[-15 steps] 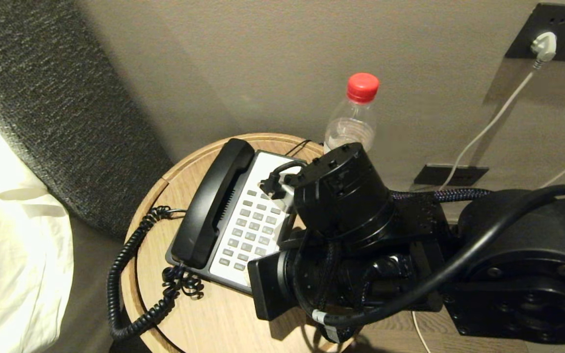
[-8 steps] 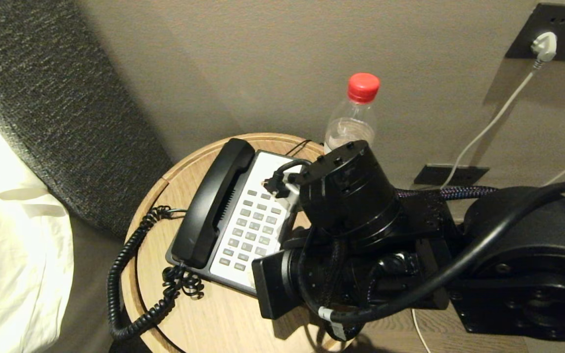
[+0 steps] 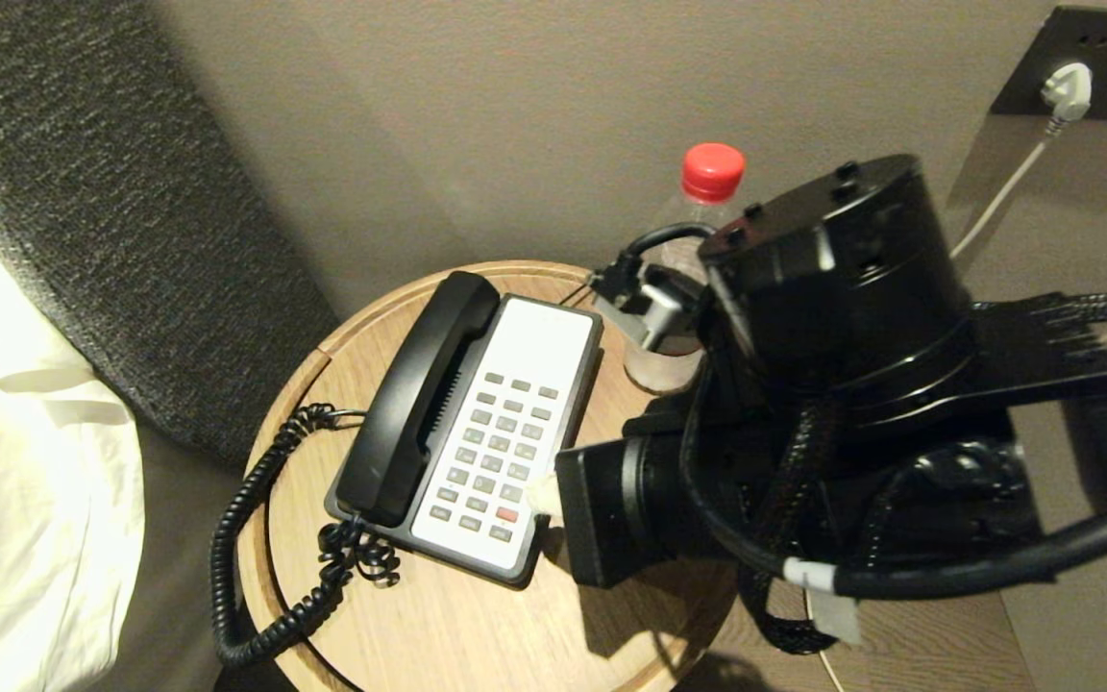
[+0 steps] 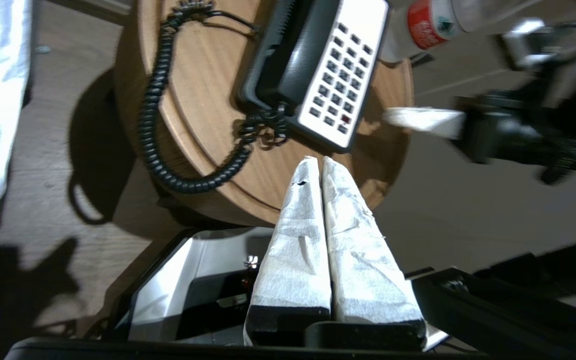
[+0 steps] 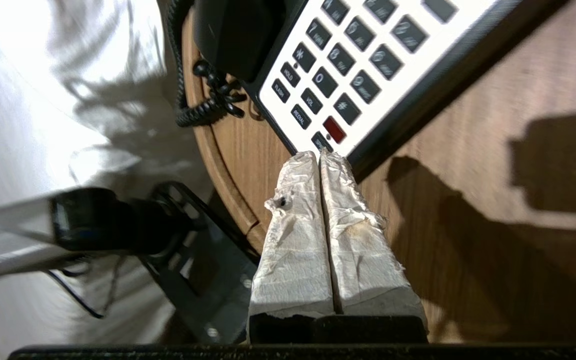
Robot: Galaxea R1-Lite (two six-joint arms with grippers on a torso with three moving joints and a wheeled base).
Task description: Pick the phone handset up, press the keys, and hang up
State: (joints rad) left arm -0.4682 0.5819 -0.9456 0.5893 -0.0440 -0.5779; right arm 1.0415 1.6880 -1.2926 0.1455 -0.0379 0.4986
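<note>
The black phone handset [image 3: 416,399] lies in its cradle on the left side of the phone base, next to the white keypad [image 3: 501,452]. Its coiled cord [image 3: 227,567] loops off the table's left edge. My right gripper [image 3: 542,495] is shut, its white-wrapped tips [image 5: 318,156] just over the keypad's near corner, beside the red key [image 5: 334,129]. My left gripper [image 4: 315,161] is shut and empty, hovering off the table's near edge, well short of the handset [image 4: 295,55]. It is out of the head view.
The phone stands on a small round wooden table [image 3: 438,625]. A clear bottle with a red cap [image 3: 710,173] stands at the table's back right, partly behind my right arm. White bedding [image 3: 25,461] lies left; a plugged wall socket [image 3: 1065,91] is at upper right.
My right arm has lifted and drawn back to the right, uncovering the keypad; its tips now sit at the keypad's near corner. The handset has not moved.
</note>
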